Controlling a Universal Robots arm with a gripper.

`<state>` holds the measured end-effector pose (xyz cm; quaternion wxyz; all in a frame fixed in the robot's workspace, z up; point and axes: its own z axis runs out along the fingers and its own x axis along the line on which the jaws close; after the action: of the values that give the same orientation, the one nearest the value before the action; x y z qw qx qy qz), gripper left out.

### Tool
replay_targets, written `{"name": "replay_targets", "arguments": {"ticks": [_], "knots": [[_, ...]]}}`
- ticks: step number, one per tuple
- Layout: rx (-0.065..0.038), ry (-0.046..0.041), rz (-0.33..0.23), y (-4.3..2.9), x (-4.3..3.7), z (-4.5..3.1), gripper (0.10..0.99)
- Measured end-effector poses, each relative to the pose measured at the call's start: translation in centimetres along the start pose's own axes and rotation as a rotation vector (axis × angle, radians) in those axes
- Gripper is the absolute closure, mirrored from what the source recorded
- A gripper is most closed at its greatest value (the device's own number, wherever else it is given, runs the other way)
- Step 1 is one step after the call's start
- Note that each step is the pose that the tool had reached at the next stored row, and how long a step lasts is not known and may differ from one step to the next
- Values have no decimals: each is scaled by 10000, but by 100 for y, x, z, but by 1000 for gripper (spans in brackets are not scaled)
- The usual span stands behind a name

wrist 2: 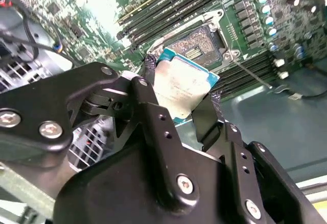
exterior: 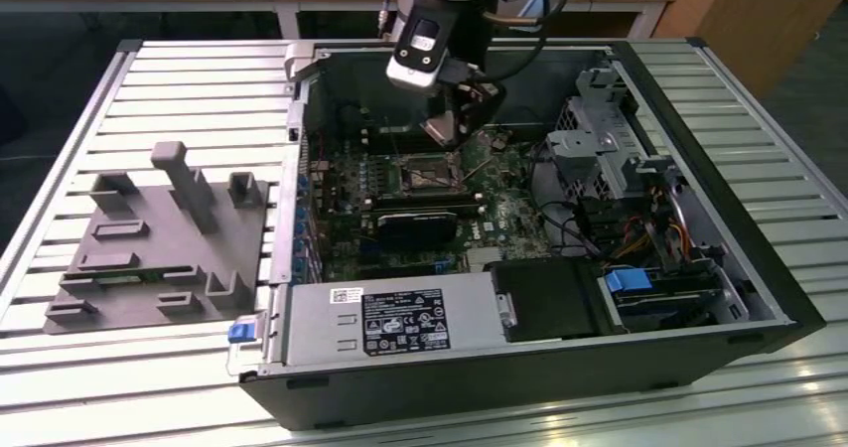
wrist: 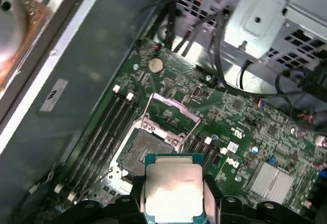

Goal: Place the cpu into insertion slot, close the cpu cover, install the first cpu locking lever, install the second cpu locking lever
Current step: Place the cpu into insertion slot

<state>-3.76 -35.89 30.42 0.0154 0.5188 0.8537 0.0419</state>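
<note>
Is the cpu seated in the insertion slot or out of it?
Out: the gripper holds the cpu, and the insertion slot lies bare.

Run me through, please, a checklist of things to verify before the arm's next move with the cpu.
1. Grip: the claw is shut on opposite edges of the cpu: ok.
2. The insertion slot has nothing lying in it: ok.
3. The cpu cover stands swung up, off the slot: ok.
4. The cpu hangs clear of the slot, not touching it: ok.
5. The chip's notches line up with the slot: cannot tell.
6. The chip is level with the slot: cannot tell.
</note>
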Motion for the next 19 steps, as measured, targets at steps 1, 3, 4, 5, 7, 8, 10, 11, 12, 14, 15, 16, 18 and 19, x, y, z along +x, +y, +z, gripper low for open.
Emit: {"name": "replay_targets", "arguments": {"ticks": [1,3,4,5,7,8,10,11,12,14,15,16,18,19], "knots": [[-3,-17,190,-1,0,8,549],[-8,-48,548,-2,0,23,549],[-12,-64,728,-3,0,30,549],[-15,-80,906,-3,-1,38,549],[-22,-111,1264,-5,-1,53,549],[-25,-127,1450,-5,-1,61,549],[-31,-160,1823,-7,-1,76,549],[-36,-186,2128,-8,-1,89,549],[-40,-202,2307,-8,-2,96,549],[-46,-234,2666,-10,-2,112,549],[-49,-251,2855,-11,-2,122,549],[-51,-267,3035,-12,-2,131,549],[-64,-327,3723,-15,-3,176,549],[-66,-339,3862,-16,-3,190,549]]}}
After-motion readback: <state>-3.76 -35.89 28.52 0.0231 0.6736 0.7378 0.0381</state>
